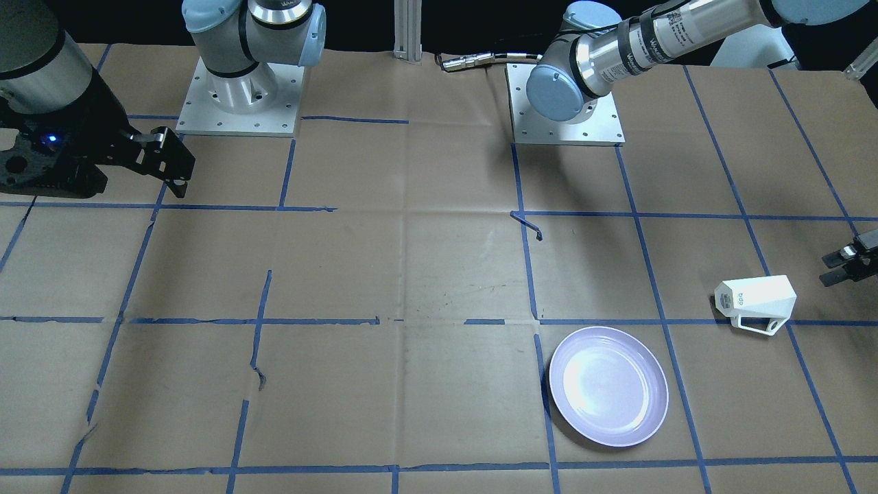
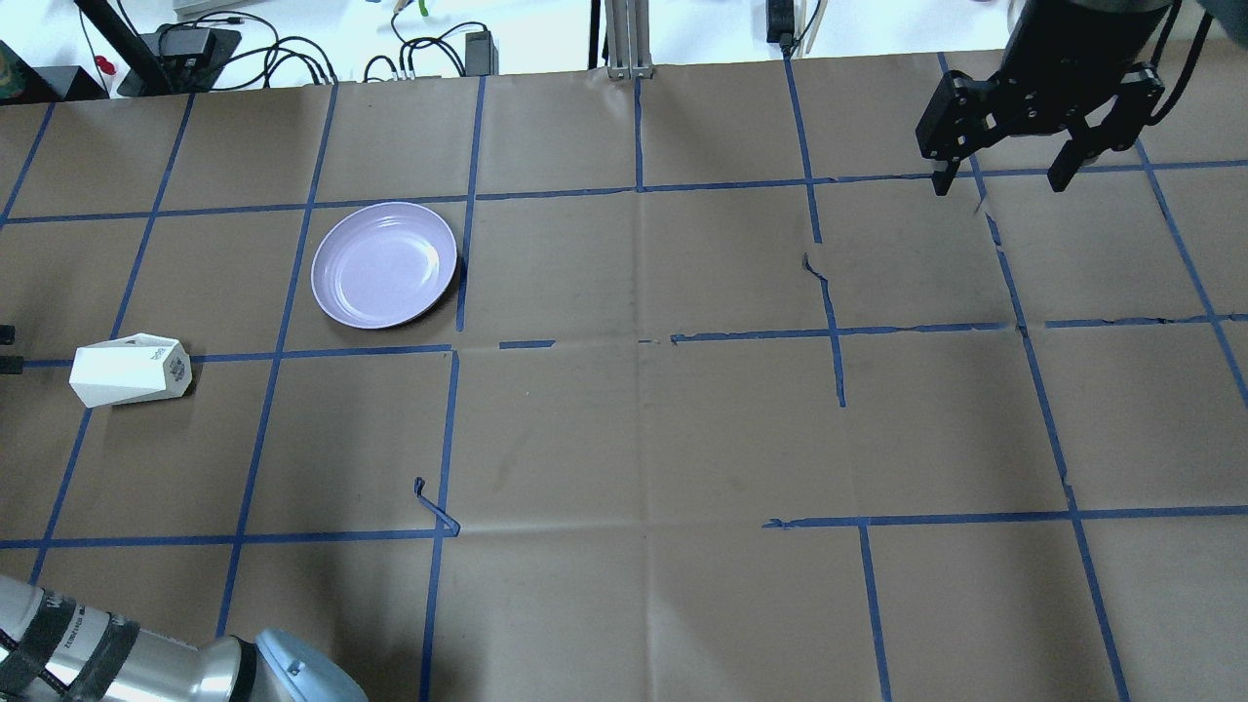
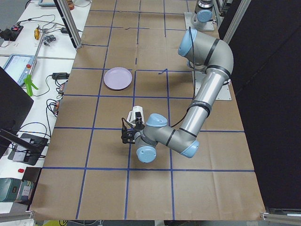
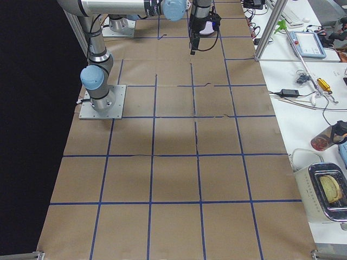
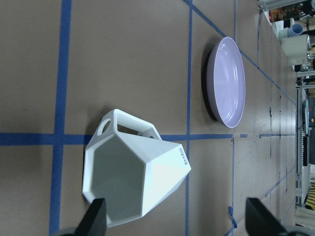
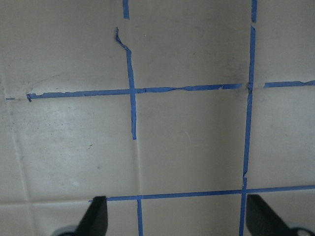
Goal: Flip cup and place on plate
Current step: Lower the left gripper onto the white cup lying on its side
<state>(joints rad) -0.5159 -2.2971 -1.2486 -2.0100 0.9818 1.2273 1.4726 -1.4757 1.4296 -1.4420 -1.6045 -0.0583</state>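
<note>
Overhead exterior view, and by my reading the job has barely begun. The small white faceted cup [image 2: 132, 370] with its thin loop handle lies on its side on the brown paper-covered table [image 2: 634, 439] taped in a blue grid, far over toward the 9 o'clock edge. The round glossy pale lavender plate [image 2: 383, 263] sits with nothing on it at about 2 o'clock from the cup, near but apart. As I judge it, no part of the task is done. The cup is not gripped, not set upright and not on the plate, so grasping, turning and carrying are all left.

The cup's long axis runs along the 9-to-3 line. Its wide hexagonal mouth opens toward 9 o'clock, straight at the left gripper [image 1: 833, 269]. Its narrower base, with the small blue lettering beside it, points to 3 o'clock (the left wrist-mounted view looks right into the hollow). The handle is turned to 12 o'clock, away from the robot's base and low to the paper.

The left gripper's black fingers [image 5: 96, 219] stand wide apart with nothing held, just short of the cup's rim. The right gripper [image 2: 1002, 183] hangs at about 2 o'clock over the taped paper, well apart from both things, its jaws likewise spread and empty.
</note>
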